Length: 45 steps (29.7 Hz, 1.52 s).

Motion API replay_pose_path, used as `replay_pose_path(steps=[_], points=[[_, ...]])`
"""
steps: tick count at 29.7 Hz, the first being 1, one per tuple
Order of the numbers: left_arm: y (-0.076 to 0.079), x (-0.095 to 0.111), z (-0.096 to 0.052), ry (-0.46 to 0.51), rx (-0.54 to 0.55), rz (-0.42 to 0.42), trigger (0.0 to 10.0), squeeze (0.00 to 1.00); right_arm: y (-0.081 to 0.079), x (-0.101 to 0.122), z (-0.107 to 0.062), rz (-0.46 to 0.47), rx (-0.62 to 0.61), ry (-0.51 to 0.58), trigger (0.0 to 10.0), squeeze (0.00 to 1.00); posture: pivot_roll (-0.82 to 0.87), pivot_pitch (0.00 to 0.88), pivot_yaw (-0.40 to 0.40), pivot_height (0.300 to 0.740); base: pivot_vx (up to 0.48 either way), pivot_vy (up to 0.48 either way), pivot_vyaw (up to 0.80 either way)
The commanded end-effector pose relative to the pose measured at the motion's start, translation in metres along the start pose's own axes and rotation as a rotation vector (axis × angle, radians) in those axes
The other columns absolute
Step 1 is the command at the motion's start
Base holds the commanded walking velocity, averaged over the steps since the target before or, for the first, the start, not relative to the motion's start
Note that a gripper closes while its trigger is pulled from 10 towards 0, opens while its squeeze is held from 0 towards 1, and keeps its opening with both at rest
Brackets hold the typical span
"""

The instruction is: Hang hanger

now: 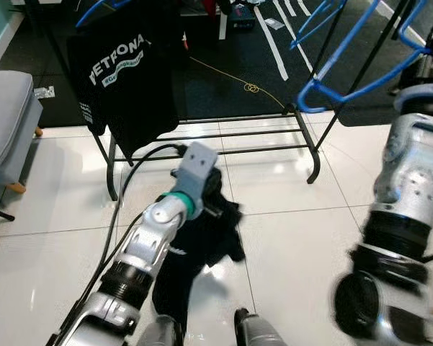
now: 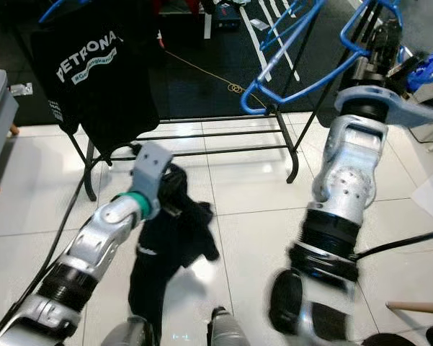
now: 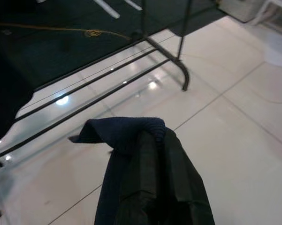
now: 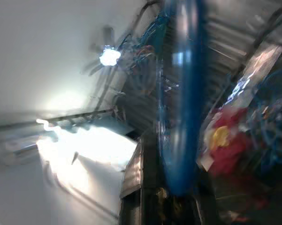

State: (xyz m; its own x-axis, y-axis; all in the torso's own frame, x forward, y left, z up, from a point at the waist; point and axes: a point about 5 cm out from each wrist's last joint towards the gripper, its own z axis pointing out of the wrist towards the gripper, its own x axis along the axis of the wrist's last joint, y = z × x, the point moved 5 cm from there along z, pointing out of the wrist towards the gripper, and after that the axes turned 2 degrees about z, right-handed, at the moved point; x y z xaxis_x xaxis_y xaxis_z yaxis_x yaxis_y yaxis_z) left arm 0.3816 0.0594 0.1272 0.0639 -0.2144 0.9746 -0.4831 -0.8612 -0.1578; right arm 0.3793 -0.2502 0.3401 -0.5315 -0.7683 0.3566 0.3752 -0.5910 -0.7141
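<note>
Eye views: right arm raised, lifting blue hanger (image 2: 302, 61) toward the rack (image 1: 223, 140) rail.
Left wrist: left pincer (image 3: 152, 187) clamped on dark garment (image 3: 131, 136), kept off the floor.
Right wrist: right pincer (image 4: 171, 206) grips the hanger.

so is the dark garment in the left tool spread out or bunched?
Bunched. The dark garment hangs crumpled from the left tool above the white floor, folds drooping, not laid flat.
</note>
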Motion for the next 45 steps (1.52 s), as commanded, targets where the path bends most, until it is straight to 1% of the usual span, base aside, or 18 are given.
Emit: replay_pose_path(steps=[1, 2, 3, 4, 6, 7, 8, 9, 10, 11, 13, 15, 17, 18, 19, 20, 25, 45], points=[[-0.006, 0.001, -0.007, 0.025, 0.008, 0.004, 0.0, 0.0, 0.016, 0.005, -0.004, -0.341, -0.047, 0.008, 10.0, 0.0, -0.08, 0.117, 0.024, 0.74, 0.0, 0.0, 0.0], [-0.006, 0.001, -0.007, 0.025, 0.008, 0.004, 0.0, 0.0, 0.016, 0.005, -0.004, -0.341, -0.047, 0.008, 10.0, 0.0, -0.08, 0.117, 0.024, 0.74, 0.0, 0.0, 0.0], [-0.014, -0.006, -0.012, 0.007, 0.029, -0.008, 0.0, 0.0, 0.021, 0.004, -0.005, -0.497, -0.04, -0.037, 10.0, 0.0, -0.07, 0.116, 0.024, 0.74, 0.0, 0.0, 0.0], [-0.014, -0.006, -0.012, 0.007, 0.029, -0.008, 0.0, 0.0, 0.021, 0.004, -0.005, -0.497, -0.04, -0.037, 10.0, 0.0, -0.07, 0.116, 0.024, 0.74, 0.0, 0.0, 0.0], [-0.019, -0.01, -0.016, 0.001, 0.05, -0.035, 0.0, 0.0, 0.027, -0.007, -0.009, -0.612, -0.02, -0.139, 10.0, 0.0, -0.08, 0.113, 0.026, 0.74, 0.0, 0.0, 0.0], [-0.027, -0.01, -0.02, 0.01, 0.089, -0.094, 0.0, 0.0, 0.044, -0.036, -0.025, -0.72, -0.012, -0.346, 10.0, 0.0, -0.09, 0.111, 0.025, 0.74, 0.0, 0.0, 0.0], [-0.027, -0.01, -0.02, 0.01, 0.089, -0.094, 0.0, 0.0, 0.044, -0.036, -0.025, -0.72, -0.012, -0.346, 10.0, 0.0, -0.09, 0.111, 0.025, 0.74, 0.0, 0.0, 0.0], [-0.034, -0.009, -0.022, 0.026, 0.131, -0.153, 0.0, 0.0, 0.061, -0.058, -0.046, -0.8, -0.013, -0.516, 10.0, 0.0, -0.09, 0.111, 0.024, 0.74, 0.0, 0.0, 0.0], [-0.034, -0.009, -0.022, 0.026, 0.131, -0.153, 0.0, 0.0, 0.061, -0.058, -0.046, -0.8, -0.013, -0.516, 10.0, 0.0, -0.09, 0.111, 0.024, 0.74, 0.0, 0.0, 0.0], [-0.044, -0.007, -0.025, 0.044, 0.194, -0.223, 0.0, 0.0, 0.083, -0.072, -0.07, -0.831, -0.065, -0.638, 10.0, 0.0, -0.08, 0.11, 0.017, 0.74, 0.0, 0.0, 0.0], [-0.044, -0.007, -0.025, 0.044, 0.194, -0.223, 0.0, 0.0, 0.083, -0.072, -0.07, -0.831, -0.065, -0.638, 10.0, 0.0, -0.08, 0.11, 0.017, 0.74, 0.0, 0.0, 0.0], [-0.064, -0.004, -0.033, 0.084, 0.32, -0.337, 0.0, 0.0, 0.112, -0.088, -0.108, -0.859, -0.139, -0.796, 10.0, 0.0, -0.08, 0.112, 0.019, 0.74, 0.0, 0.0, 0.0], [-0.064, -0.004, -0.033, 0.084, 0.32, -0.337, 0.0, 0.0, 0.112, -0.088, -0.108, -0.859, -0.139, -0.796, 10.0, 0.0, -0.08, 0.112, 0.019, 0.74, 0.0, 0.0, 0.0], [-0.068, -0.007, -0.036, 0.068, 0.345, -0.362, 8.9, 0.0, 0.121, -0.092, -0.12, -0.908, -0.149, -0.836, 10.0, 0.0, -0.08, 0.112, 0.019, 0.74, 0.0, 0.0, 0.0], [-0.068, -0.007, -0.036, 0.068, 0.345, -0.362, 8.9, 0.0, 0.121, -0.092, -0.12, -0.908, -0.149, -0.836, 10.0, 0.0, -0.08, 0.112, 0.019, 0.74, 0.0, 0.0, 0.0], [-0.07, -0.009, -0.037, 0.042, 0.363, -0.346, 10.0, 0.0, 0.13, -0.096, -0.131, -0.968, -0.147, -0.887, 10.0, 0.0, -0.09, 0.112, 0.019, 0.74, 0.0, 0.0, 0.0], [-0.066, -0.002, -0.039, 0.058, 0.341, -0.306, 10.0, 0.0, 0.129, -0.091, -0.13, -1.066, -0.104, -0.86, 10.0, 0.0, -0.09, 0.111, 0.018, 0.74, 0.0, 0.0, 0.0], [-0.04, 0.022, -0.038, 0.168, 0.243, -0.198, 10.0, 0.0, 0.085, -0.061, -0.092, -1.01, -0.035, -0.509, 10.0, 0.0, -0.09, 0.101, 0.016, 0.74, 0.0, 0.0, 0.0]])
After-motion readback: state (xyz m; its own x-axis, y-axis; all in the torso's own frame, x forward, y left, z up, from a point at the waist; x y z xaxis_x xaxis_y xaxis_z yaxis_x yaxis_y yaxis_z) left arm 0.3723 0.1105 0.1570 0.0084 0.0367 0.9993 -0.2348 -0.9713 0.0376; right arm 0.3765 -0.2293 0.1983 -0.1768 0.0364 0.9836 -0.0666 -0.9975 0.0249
